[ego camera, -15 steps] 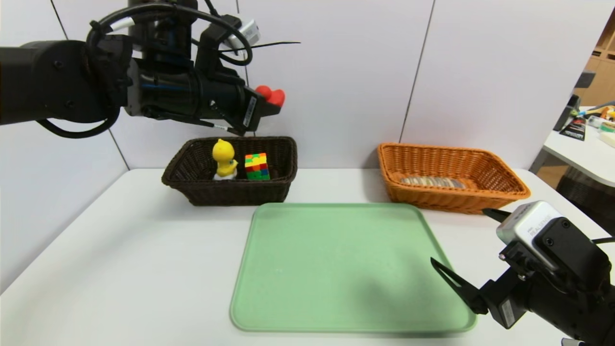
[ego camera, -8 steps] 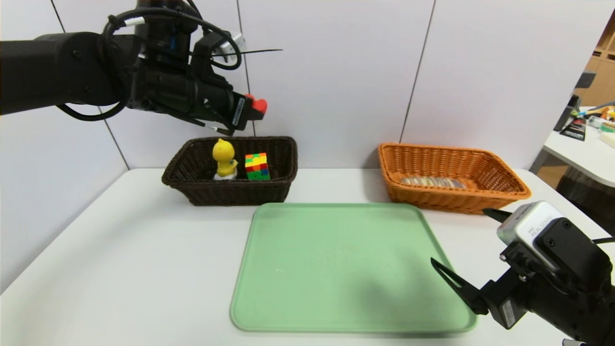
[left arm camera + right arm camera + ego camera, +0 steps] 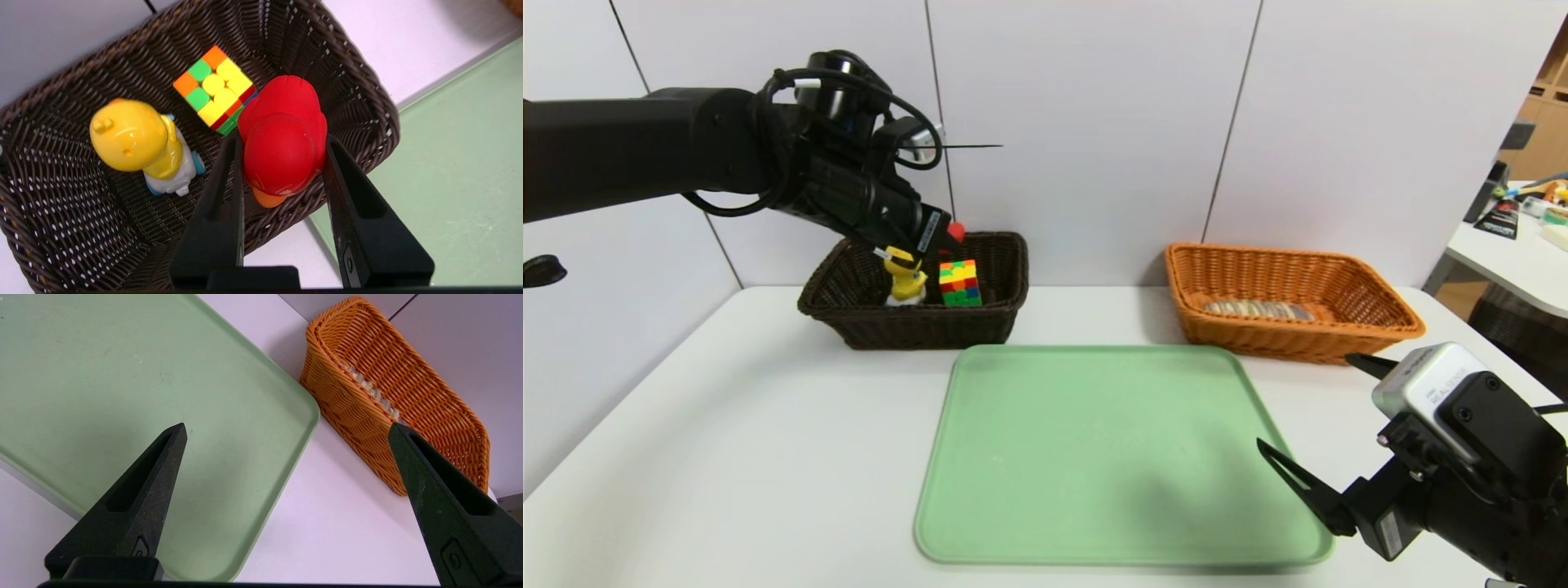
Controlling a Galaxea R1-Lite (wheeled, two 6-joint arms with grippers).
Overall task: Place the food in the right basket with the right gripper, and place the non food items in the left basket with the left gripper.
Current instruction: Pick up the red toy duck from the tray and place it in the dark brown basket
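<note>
Nearest the robot, the right gripper [image 3: 1319, 441] hangs low over the near right corner of the green tray [image 3: 1094, 457], its two black fingers [image 3: 135, 506] spread wide with nothing between them. The tray lies flat on the white table [image 3: 727, 457], its surface bare. Just past the tray's far right corner sits the orange basket [image 3: 1372, 327], and the ridged loaf [image 3: 1258, 309] lies inside it along the floor; from the right wrist view only the loaf's cream ridges [image 3: 369, 390] peek over the near wall. Across the table, beyond the tray's far left corner, the dark brown basket [image 3: 849, 322] holds the yellow duck toy [image 3: 139, 141] standing upright on its white wheeled base and, just beside it, the puzzle cube [image 3: 212, 90]. The left gripper [image 3: 282, 151] hovers over this basket, tilted down, pinching the red rubber duck [image 3: 284, 139] by its sides above the cube and the basket's near wall. From the head view the left arm hides most of the red duck and part of the yellow toy's head.
</note>
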